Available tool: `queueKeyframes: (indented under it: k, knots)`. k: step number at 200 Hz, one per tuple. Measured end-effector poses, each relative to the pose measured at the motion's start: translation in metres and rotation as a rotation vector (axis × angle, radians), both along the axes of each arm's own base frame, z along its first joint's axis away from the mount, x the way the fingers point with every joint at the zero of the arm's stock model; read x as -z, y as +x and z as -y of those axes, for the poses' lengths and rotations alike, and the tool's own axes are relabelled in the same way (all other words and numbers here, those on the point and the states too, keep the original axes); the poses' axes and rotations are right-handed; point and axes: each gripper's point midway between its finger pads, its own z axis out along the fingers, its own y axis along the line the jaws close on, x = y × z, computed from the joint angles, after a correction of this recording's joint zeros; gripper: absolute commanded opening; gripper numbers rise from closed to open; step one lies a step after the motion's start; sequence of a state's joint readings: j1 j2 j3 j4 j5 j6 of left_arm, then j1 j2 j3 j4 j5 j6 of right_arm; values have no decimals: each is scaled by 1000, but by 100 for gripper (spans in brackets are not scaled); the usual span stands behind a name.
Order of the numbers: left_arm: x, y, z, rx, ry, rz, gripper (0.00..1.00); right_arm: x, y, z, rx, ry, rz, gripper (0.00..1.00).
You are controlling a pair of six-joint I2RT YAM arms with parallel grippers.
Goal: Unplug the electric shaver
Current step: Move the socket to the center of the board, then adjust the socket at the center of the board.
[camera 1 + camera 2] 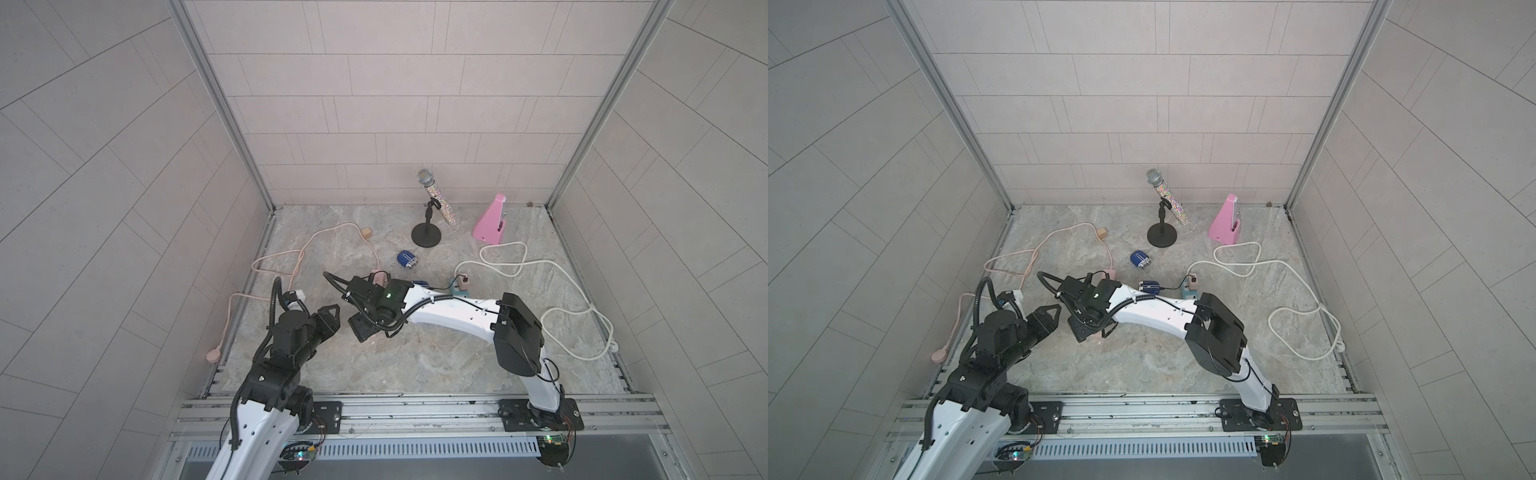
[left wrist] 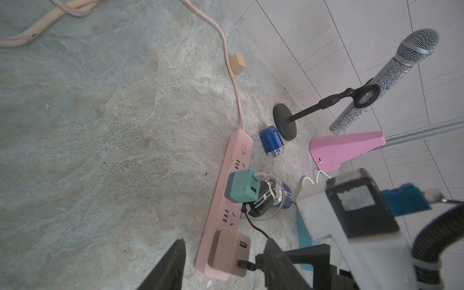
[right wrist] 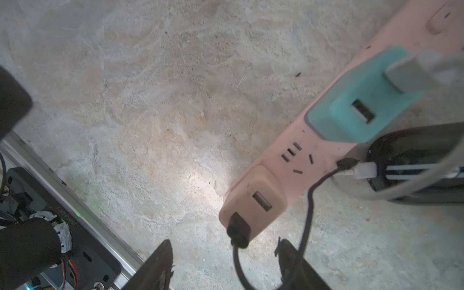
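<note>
Two sets of jaws stand apart near the end of the pink power strip [image 2: 234, 165], and neither holds anything. Your left gripper [image 2: 224, 242] is spread wide; in its wrist view the beige adapter [image 2: 227, 253] plugged into the strip's last socket shows in the gap ahead of the fingers, with no contact that you can make out. Your right gripper [image 3: 223, 241] is also parted, and the black cable [image 3: 311, 200] runs down between its fingers [image 3: 160, 266] from the black plug [image 3: 238, 228] seated in that beige adapter. Follow the cable the other way and you reach the electric shaver [image 2: 261, 198], a black body with pale stripes lying just beside the strip, next to the teal adapter [image 2: 241, 187]; the cable's end is at the shaver's base. In both top views the right arm covers most of the strip and hides the shaver. A blue shaver [image 2: 272, 141] lies apart, near the microphone stand [image 2: 285, 123].
</note>
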State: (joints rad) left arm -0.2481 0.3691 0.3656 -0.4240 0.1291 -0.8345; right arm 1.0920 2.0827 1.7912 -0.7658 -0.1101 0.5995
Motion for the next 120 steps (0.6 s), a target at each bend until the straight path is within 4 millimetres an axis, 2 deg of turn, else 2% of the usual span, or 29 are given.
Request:
queueKeyframes:
  k: [33, 77, 120]
  knots:
    - [0, 0, 0, 0, 3, 1, 55, 5, 7, 1, 14, -22, 4, 66]
    - [0, 0, -1, 0, 6, 3, 56, 23, 15, 11, 34, -88, 0, 62]
    - [0, 0, -1, 0, 7, 4, 56, 25, 19, 13, 40, -101, 0, 60]
